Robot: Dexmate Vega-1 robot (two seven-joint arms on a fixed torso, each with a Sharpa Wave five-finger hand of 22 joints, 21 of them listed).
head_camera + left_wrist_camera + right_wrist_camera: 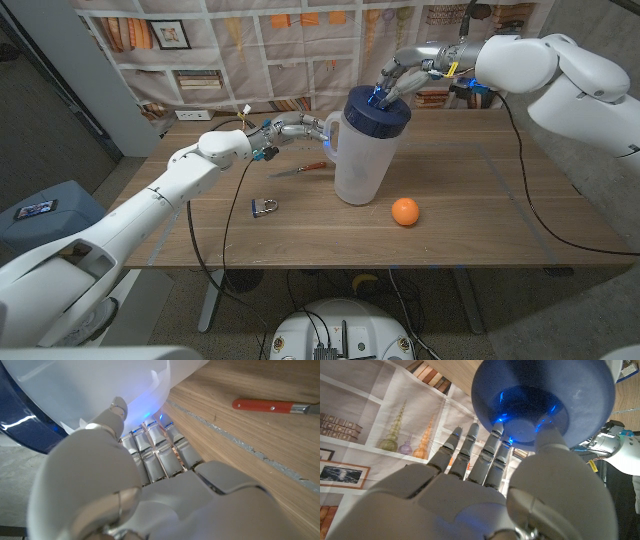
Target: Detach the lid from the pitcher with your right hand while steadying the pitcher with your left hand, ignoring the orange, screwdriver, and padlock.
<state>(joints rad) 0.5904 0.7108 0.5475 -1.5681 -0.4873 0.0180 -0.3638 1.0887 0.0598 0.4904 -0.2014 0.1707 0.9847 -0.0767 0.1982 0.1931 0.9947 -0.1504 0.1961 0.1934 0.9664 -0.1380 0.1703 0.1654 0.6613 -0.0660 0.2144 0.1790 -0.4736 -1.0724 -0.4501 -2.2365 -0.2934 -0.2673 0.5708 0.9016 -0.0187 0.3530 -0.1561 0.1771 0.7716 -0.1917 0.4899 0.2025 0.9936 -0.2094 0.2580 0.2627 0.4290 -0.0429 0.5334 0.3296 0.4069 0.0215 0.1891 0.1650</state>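
A translucent white pitcher (358,165) stands upright mid-table with its dark blue lid (378,110) seated on top. My left hand (288,127) reaches in from the left and its fingers hold the pitcher's handle (331,137). In the left wrist view my left hand (150,490) has its fingers (160,445) pressed against the pitcher wall (100,385), with the lid's rim (20,415) beside them. My right hand (405,72) comes from the right and grips the lid. In the right wrist view my right hand (470,495) has its thumb on the lid (545,395) and its fingers at the lid's middle.
An orange (405,211) lies just right of the pitcher's base. A red-handled screwdriver (300,168) (265,406) lies left of the pitcher, below my left hand. A padlock (264,207) sits nearer the front edge. A bookshelf-printed backdrop hangs behind the table.
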